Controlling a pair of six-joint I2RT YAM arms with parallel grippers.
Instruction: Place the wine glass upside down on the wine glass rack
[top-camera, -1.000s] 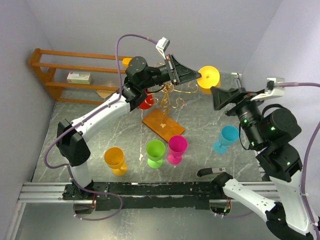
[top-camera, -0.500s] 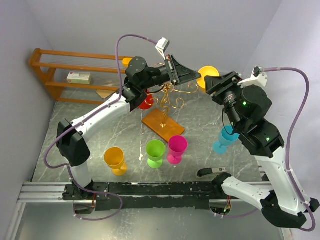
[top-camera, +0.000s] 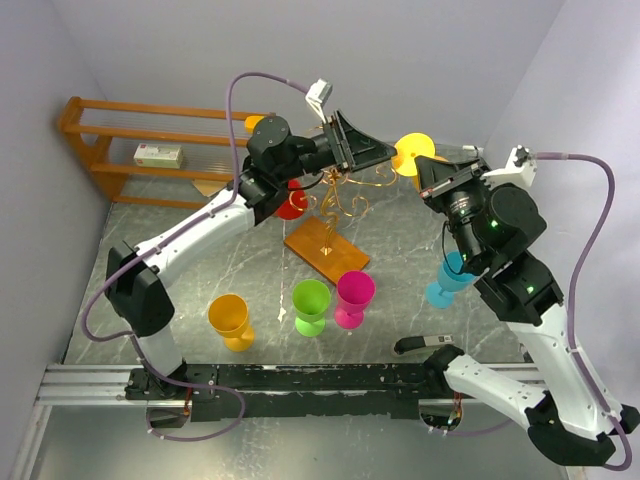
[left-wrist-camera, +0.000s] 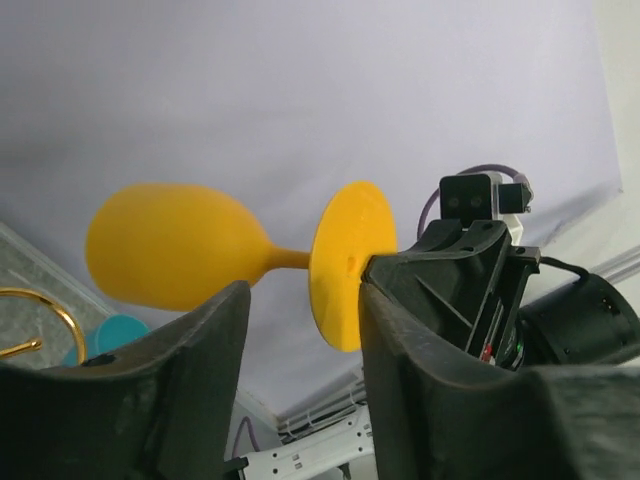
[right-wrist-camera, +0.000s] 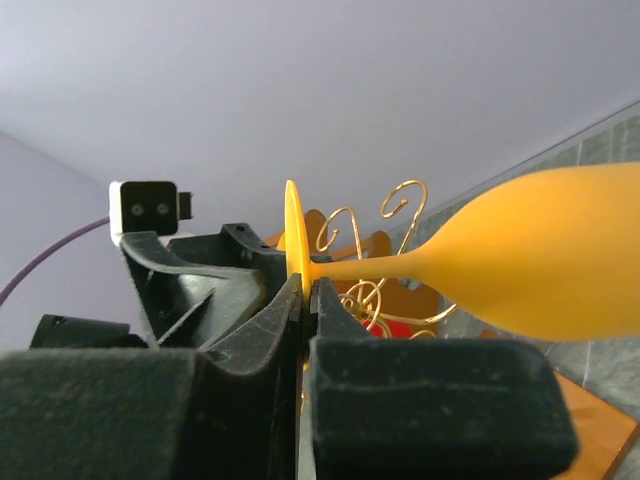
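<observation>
Handover above bench (top-camera: 200, 262): right hand (right-wrist-camera: 303, 297) clenched on foot of yellow wine glass (top-camera: 414, 151), held sideways beside top of wine glass rack (top-camera: 336, 196); left hand (left-wrist-camera: 300, 340) released, fingers apart near foot.

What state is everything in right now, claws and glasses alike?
yellow wine glass: sideways in mid-air, held by its foot.
right claw: shut on the yellow wine glass.
left claw: open, spread around the glass's foot.
wine glass rack: standing upright.
orange glass, green glass, pink glass: standing upright.
</observation>
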